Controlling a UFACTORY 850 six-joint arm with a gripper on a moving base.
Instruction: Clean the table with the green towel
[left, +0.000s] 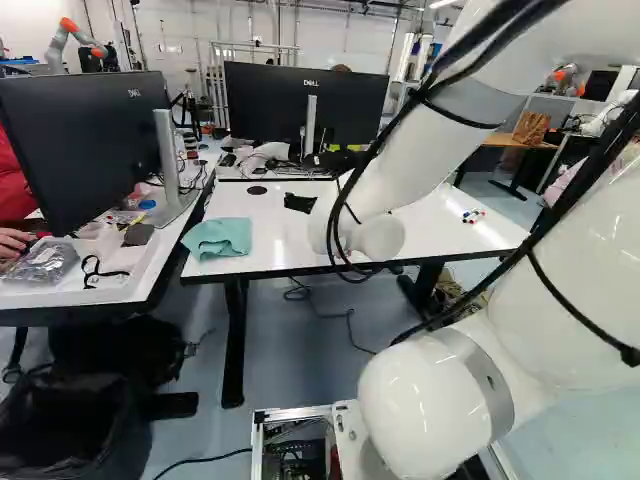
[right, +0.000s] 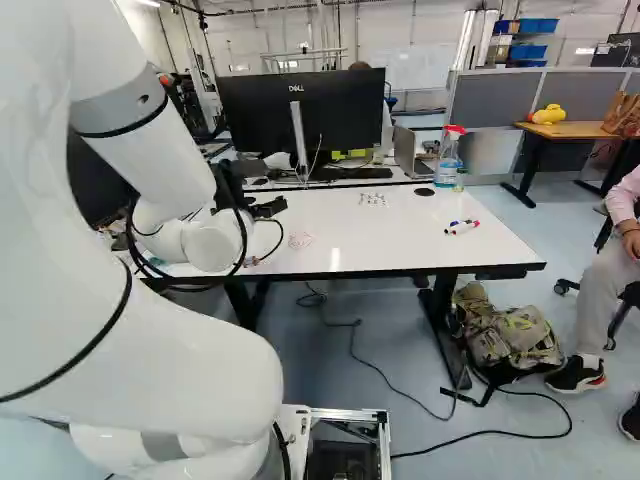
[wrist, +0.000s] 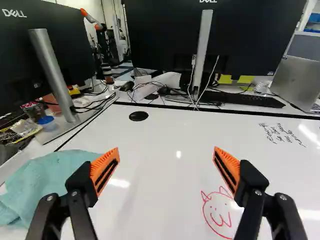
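Observation:
In the left base view my gripper (left: 299, 203) shows partly behind the arm, over the white table (left: 265, 262); the right base view shows my gripper (right: 266, 208) above the tabletop too. My gripper (wrist: 166, 167) stands wide open in the wrist view, nothing between its orange pads. The green towel (left: 218, 238) lies crumpled at the table's left end; in the wrist view the towel (wrist: 47, 177) is beside and partly behind one finger. A red face drawing (wrist: 218, 216) is near the other finger. Black writing (wrist: 281, 134) lies farther ahead.
Markers (right: 462, 227) lie toward the table's right side. A spray bottle (right: 448, 158), a monitor (right: 300, 115) and a laptop (wrist: 300, 82) stand beyond the table. Another monitor (left: 85, 140) is on the left desk. Another robot (left: 72, 42) stands far back.

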